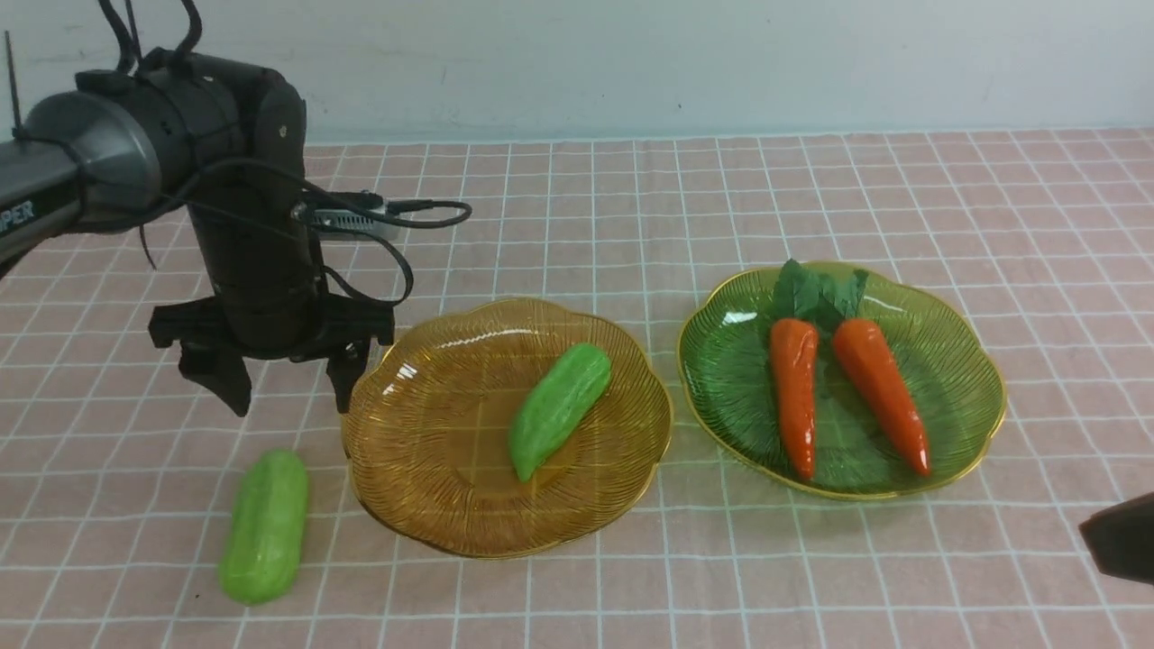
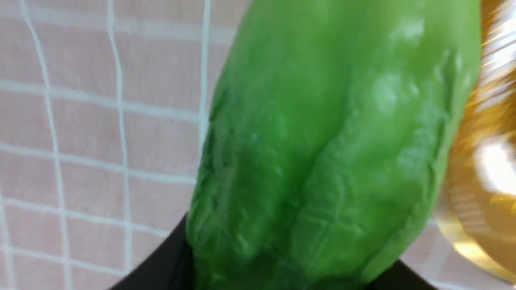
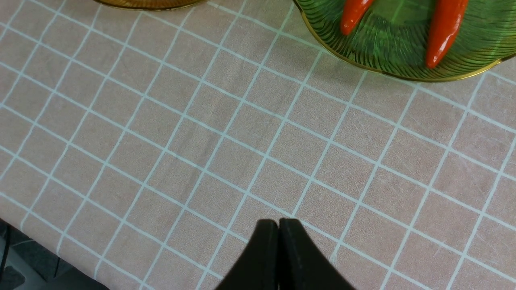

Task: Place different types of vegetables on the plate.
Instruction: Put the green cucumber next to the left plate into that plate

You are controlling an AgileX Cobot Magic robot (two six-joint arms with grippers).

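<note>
Pink-check surface [image 1: 811, 559]: found L fingers [image 1: 224, 383] spread wide, empty, above loose gourd [image 1: 265, 527] beside amber plate [image 1: 433, 514], prob. for pickup. Noted 2nd gourd [image 1: 559, 410] on it, carrots [image 1: 794, 397] on green plate [image 1: 965, 379]. R fingers [image 3: 278, 253] pressed together, parked clear.

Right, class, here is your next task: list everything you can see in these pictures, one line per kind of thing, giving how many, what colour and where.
Gourds: two, light green; loose gourd on the cloth left of the amber plate, plated gourd lying in it.
Carrots: two, orange with dark green tops; side by side in the green plate.
Amber plate: one, amber with a gold rim; middle of the table.
Green plate: one, green with a gold rim; right of the amber plate.
Tablecloth: one, pink with a white grid; covering the table.
Left gripper: one, black; open and empty, above the cloth behind the loose gourd.
Right gripper: one, black; shut and empty, over bare cloth near the green plate.
</note>
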